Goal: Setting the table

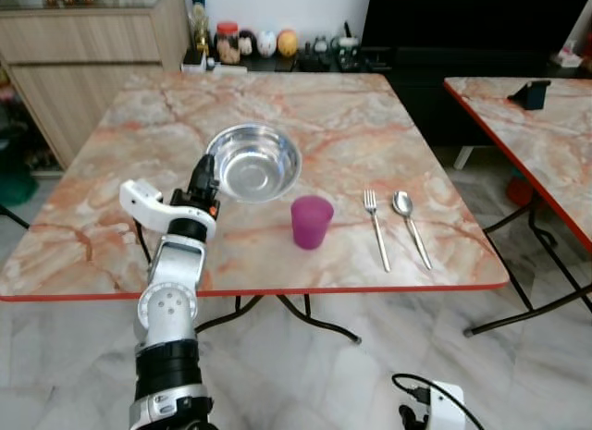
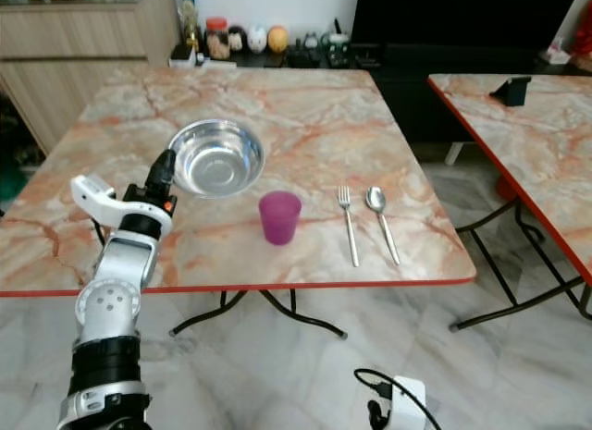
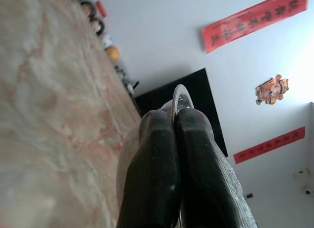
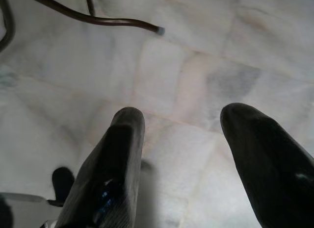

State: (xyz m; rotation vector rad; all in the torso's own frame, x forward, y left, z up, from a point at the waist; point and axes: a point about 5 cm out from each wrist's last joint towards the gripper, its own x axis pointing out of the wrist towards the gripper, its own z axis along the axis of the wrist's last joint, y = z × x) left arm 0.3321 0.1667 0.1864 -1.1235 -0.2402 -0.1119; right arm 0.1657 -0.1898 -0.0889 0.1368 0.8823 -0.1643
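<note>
Above the marble-patterned table (image 1: 388,125), the left gripper (image 1: 203,176) pinched the rim of the empty round steel bowl (image 1: 254,162); the right gripper (image 4: 179,154) hung with fingers spread.

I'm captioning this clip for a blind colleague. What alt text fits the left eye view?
The robot's left end effector grips the near-left rim of a steel bowl held above a marble-patterned table. Right of the bowl stand a purple cup, then a fork and a spoon lying side by side.
</note>
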